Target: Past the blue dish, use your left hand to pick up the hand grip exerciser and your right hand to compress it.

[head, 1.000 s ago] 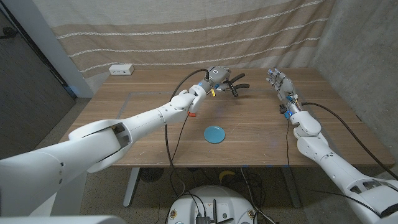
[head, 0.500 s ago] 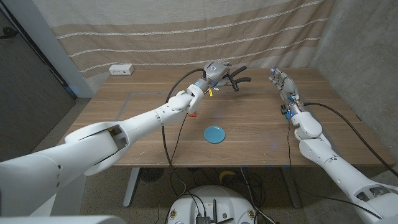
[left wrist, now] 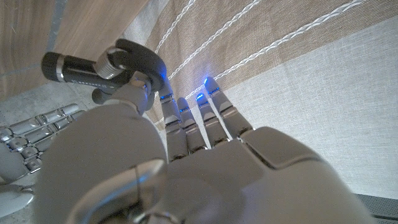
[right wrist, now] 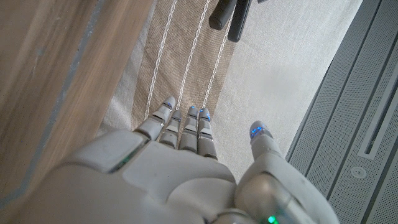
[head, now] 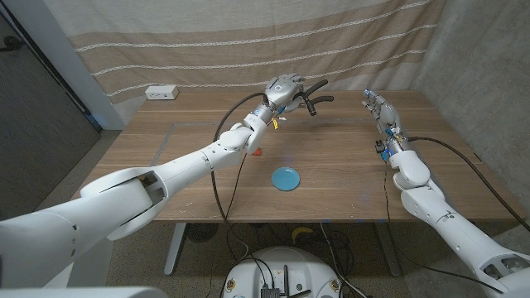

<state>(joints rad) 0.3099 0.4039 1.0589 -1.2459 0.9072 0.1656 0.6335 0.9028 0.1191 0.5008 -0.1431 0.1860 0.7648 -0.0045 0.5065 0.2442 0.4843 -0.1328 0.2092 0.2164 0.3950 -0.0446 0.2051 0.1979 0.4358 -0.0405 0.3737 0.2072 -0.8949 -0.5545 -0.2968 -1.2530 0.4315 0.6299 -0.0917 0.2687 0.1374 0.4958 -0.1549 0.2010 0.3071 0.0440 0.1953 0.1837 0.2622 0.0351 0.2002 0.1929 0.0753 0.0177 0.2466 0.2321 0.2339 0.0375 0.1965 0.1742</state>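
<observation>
Left hand (head: pixel 282 88) gripping hand grip exerciser (head: pixel 310 93), raised clear of the table (head: pixel 331 165) well beyond the blue dish (head: pixel 286 178), black handles jutting toward right hand (head: pixel 378 109), right hand empty, fingers spread, to the dish's far right

hand grip exerciser (head: pixel 311 93) | black, two handles spread | lifted off table, beyond blue dish (head: pixel 286 178) | dish flat on table

Right hand (right wrist: pixel 186 174): palm toward the camera, fingers apart, holding nothing.
Hand grip exerciser (right wrist: pixel 231 14): two dark handle ends past the fingertips.
Curtain (right wrist: pixel 186 68): beige, white stripes.
Table (right wrist: pixel 50 81): wooden, alongside.
</observation>
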